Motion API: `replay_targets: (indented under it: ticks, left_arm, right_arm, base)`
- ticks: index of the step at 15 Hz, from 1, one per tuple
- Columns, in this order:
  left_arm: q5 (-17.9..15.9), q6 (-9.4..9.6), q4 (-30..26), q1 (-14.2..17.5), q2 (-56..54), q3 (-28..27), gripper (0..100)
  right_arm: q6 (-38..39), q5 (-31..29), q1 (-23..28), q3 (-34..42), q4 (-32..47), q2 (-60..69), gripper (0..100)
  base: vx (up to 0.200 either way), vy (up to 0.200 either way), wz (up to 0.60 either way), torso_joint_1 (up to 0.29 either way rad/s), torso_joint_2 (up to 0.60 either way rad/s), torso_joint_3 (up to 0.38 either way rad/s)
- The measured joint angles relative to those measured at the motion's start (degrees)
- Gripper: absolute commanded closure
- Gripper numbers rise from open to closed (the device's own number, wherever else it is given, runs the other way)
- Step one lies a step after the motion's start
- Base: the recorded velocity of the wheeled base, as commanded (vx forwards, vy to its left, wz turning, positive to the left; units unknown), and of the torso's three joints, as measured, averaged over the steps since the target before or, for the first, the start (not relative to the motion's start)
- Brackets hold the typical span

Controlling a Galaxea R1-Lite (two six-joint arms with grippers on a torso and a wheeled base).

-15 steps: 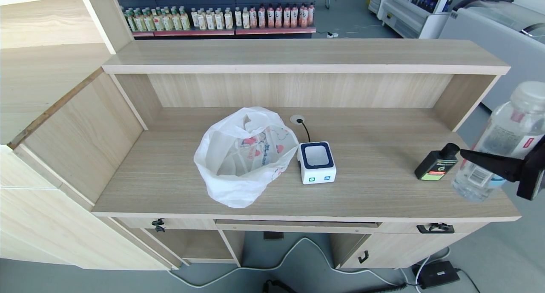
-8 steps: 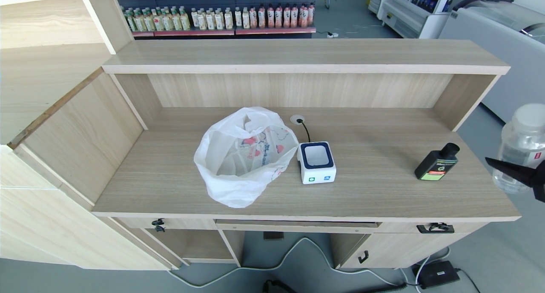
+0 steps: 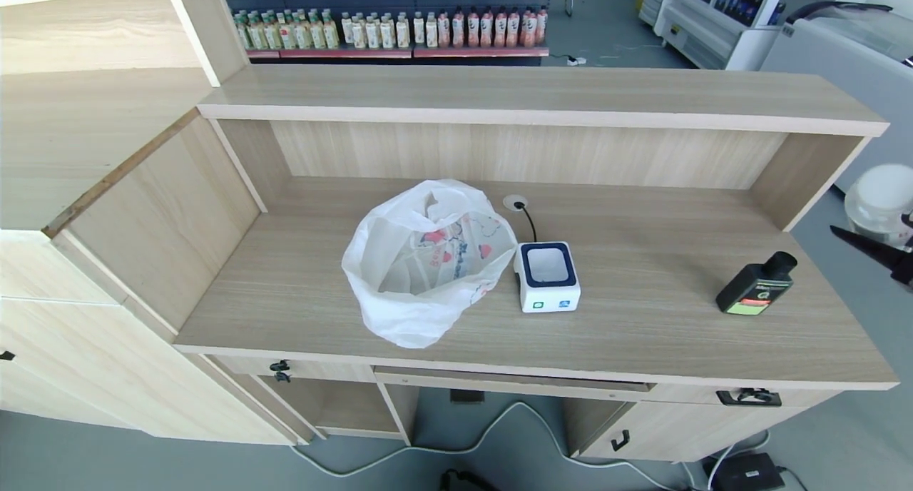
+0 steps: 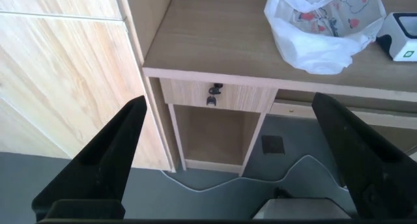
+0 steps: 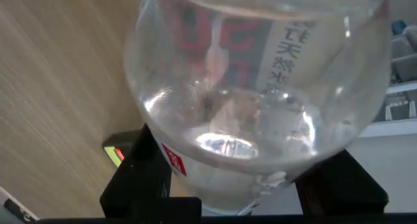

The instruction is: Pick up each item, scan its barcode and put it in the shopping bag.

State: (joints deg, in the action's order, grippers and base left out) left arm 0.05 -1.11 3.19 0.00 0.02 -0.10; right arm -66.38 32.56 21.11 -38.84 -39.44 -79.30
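Note:
At the far right of the head view, beyond the counter's end, my right gripper is shut on a clear water bottle, whose white cap faces the camera. The right wrist view shows the bottle close up between the dark fingers. A white plastic shopping bag lies open mid-counter, with the white barcode scanner just to its right. A small black bottle stands near the counter's right end. My left gripper hangs open in front of and above the counter's front left corner.
The wooden counter has a raised back shelf and side walls. The scanner's cable runs to a hole behind it. Drawers and handles sit under the front edge. Shop shelves and freezers stand behind.
The head camera has shifted, sliding the whole scene rightward. My right gripper has carried the water bottle farther right, off the counter's end, and tipped its cap toward the camera.

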Motion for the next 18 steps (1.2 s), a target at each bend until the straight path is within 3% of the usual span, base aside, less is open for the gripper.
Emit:
replay_targets:
  ticks: [9,12,18]
  left_arm:
    - [0.0,0.0,0.0,0.0,0.0,0.0,0]
    - [0.0,-0.01,0.0,0.0,0.0,0.0,0]
    - [0.0,0.0,0.0,0.0,0.0,0.0,0]
  right_arm:
    - [-1.0,0.8,-15.7,2.2,-35.0,-22.1,100]
    - [-0.8,2.3,-19.6,2.9,-37.6,-26.9,100]
    - [-0.9,3.0,-21.8,3.8,-42.2,-32.3,100]
  base:
    - [0.0,0.0,0.07,0.001,0.0,0.0]
    - [0.0,0.0,0.0,0.0,0.0,0.0]
    - [0.0,0.0,0.0,0.0,0.0,0.0]
